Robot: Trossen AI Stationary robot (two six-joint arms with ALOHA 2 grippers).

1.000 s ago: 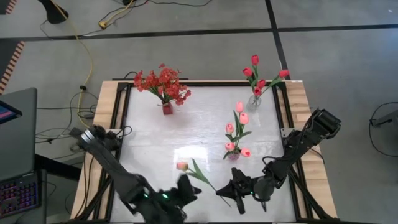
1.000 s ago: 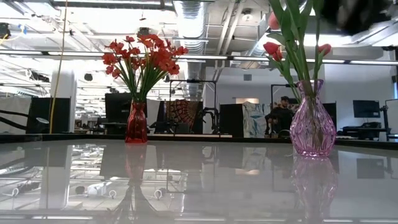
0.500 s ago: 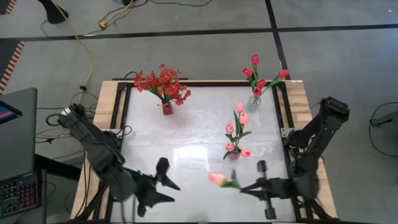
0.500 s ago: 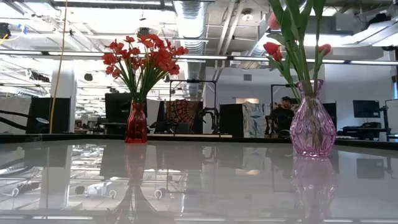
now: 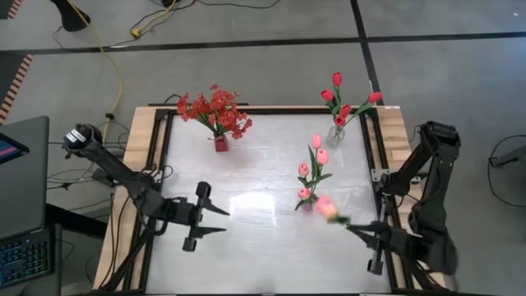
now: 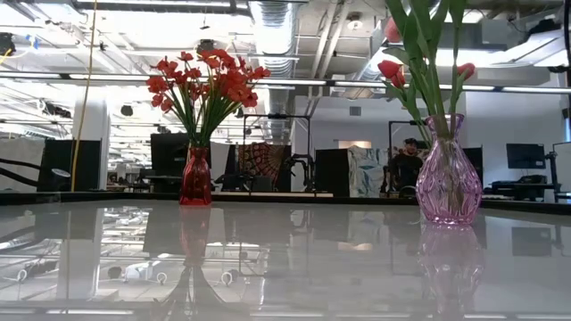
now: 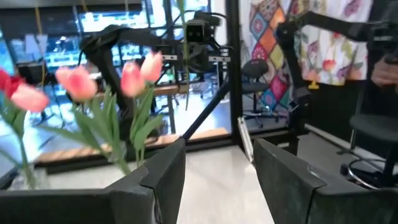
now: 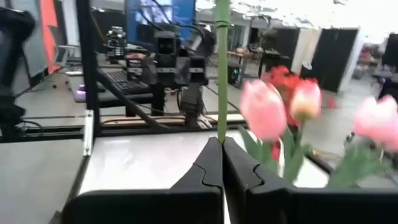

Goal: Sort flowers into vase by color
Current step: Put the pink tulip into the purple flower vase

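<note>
- High view: the right gripper holds a pink tulip just beside the pink vase on the table; the left gripper hovers empty, well apart.
- Low view: pink vase and red vase stand on the table.
- Left wrist view: fingers apart, nothing between.
- Right wrist view: fingers together, clamped on the tulip's green stem, upright.

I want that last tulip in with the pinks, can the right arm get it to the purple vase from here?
Probably yes: the right gripper, shut on the pink tulip, is beside the purple vase, with nothing between them.
</note>
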